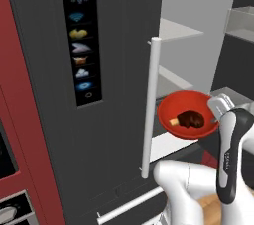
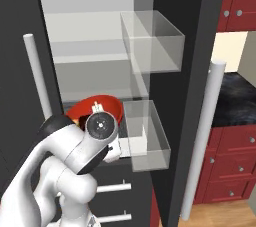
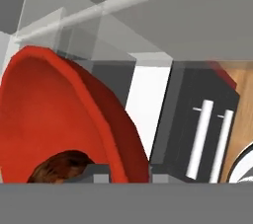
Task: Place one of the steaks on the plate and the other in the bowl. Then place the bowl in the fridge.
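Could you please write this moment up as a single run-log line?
stage: bowl into fridge | gripper: shut on bowl rim | bowl: holds dark steak, at open fridge shelf level | release: not yet

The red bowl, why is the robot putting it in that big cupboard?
That cupboard is the fridge, and its right door stands open. The robot arm holds the red bowl by its rim at the fridge opening, by a shelf. A dark brown steak lies inside the bowl. The pincer is closed on the bowl's rim.
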Robot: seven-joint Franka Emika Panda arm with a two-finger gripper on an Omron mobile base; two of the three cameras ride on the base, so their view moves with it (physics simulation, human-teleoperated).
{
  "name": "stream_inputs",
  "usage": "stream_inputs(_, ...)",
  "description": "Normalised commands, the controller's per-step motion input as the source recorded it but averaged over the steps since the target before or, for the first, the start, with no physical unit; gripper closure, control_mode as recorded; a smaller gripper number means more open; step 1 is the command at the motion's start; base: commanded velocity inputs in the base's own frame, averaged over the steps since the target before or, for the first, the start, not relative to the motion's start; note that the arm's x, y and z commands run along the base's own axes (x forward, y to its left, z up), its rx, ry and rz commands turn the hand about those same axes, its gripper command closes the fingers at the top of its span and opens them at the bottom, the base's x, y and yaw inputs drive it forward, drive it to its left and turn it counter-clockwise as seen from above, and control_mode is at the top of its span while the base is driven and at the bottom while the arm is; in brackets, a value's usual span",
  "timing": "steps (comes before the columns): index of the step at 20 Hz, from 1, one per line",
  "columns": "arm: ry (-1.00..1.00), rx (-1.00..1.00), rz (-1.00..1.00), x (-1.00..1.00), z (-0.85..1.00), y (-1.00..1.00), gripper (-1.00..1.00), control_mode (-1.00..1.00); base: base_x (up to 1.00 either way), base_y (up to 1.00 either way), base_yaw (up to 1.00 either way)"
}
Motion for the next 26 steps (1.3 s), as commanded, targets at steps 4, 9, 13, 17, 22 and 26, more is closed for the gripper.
stream_inputs(4,0.06,0.06,-0.24,0.02,0.12,0.00,1.00,-1.00,0.00,0.00,0.00)
stream_inputs(9,0.05,0.16,-0.22,0.05,0.33,0.00,1.00,-1.00,0.00,0.00,0.00)
stream_inputs(13,0.07,0.19,-0.20,0.29,0.42,0.00,1.00,-1.00,0.00,0.00,0.00)
stream_inputs(17,0.02,0.23,-0.11,0.42,0.31,0.00,1.00,-1.00,0.00,0.00,0.00)
stream_inputs(22,0.00,0.19,-0.13,0.60,0.28,0.00,1.00,-1.00,0.00,0.00,0.00)
stream_inputs(26,0.00,0.08,-0.16,0.76,0.17,0.04,1.00,-1.00,0.00,0.00,0.00)
